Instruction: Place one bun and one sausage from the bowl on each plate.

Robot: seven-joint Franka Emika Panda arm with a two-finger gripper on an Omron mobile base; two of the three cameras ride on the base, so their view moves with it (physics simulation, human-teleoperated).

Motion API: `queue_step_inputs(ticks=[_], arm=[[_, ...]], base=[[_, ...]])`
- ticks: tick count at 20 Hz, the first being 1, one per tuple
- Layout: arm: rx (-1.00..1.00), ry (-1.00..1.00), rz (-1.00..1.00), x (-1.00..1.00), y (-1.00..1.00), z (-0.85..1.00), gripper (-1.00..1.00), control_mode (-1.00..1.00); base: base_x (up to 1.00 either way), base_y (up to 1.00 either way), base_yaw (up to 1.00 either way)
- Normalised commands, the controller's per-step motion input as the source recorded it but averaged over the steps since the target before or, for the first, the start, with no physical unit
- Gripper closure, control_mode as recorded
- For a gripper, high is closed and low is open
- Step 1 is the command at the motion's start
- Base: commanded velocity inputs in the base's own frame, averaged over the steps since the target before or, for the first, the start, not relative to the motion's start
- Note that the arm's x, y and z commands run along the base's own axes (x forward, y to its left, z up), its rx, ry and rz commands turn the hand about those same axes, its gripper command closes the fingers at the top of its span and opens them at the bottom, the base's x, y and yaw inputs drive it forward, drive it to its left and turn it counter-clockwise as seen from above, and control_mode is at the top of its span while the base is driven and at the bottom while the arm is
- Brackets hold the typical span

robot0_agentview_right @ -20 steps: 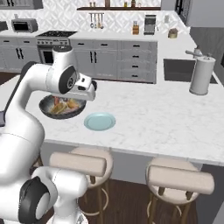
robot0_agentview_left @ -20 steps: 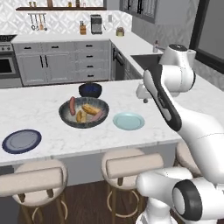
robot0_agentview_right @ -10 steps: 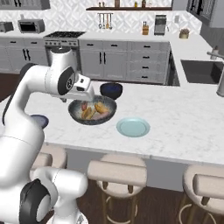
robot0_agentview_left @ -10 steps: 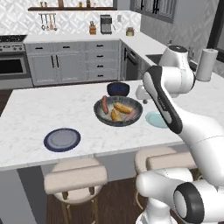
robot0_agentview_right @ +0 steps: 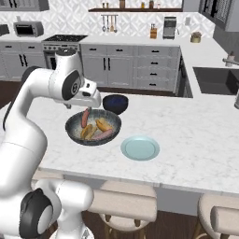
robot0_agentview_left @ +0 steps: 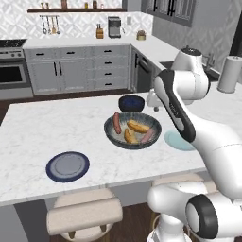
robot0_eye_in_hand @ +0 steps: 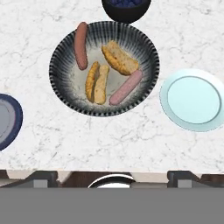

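Observation:
The wide dark grey bowl (robot0_eye_in_hand: pixel 56 65) sits on the white marble island, also seen at bowl (robot0_agentview_left: pixel 111 135) and bowl (robot0_agentview_right: pixel 73 134). In it lie two buns (robot0_eye_in_hand: pixel 119 57) (robot0_eye_in_hand: pixel 97 82) and two sausages (robot0_eye_in_hand: pixel 80 39) (robot0_eye_in_hand: pixel 126 87). The pale teal plate (robot0_eye_in_hand: pixel 192 99) lies bare just right of the bowl, also teal plate (robot0_agentview_right: pixel 140 147) and teal plate (robot0_agentview_left: pixel 176 140). Left of the bowl, the dark navy plate (robot0_agentview_left: pixel 67 166) lies bare, cut by the edge as navy plate (robot0_eye_in_hand: pixel 6 120). My gripper (robot0_eye_in_hand: pixel 113 176) hovers high above the counter's near edge, open and holding nothing.
A smaller dark blue bowl (robot0_agentview_left: pixel 131 102) stands right behind the grey bowl, almost touching it. Padded stools (robot0_agentview_left: pixel 85 215) stand under the island's near edge. A paper towel roll (robot0_agentview_left: pixel 230 74) and a sink (robot0_agentview_right: pixel 217 79) are off to the right.
The whole picture has shifted as the base drove along the island, bringing bowl and navy plate nearer the middle. The arm keeps its pose. Food and plates have not moved.

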Motion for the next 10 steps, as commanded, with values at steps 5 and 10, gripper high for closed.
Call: queue_step_inputs(ticks=[5,10], arm=[[0.00,0.00,0.00,0.66,0.08,0.00,-1.00,-1.00],[-0.04,0.08,0.00,1.00,0.07,-0.16,-1.00,-1.00]], base=[[0.10,0.02,0.00],[0.00,0.00,0.00]])
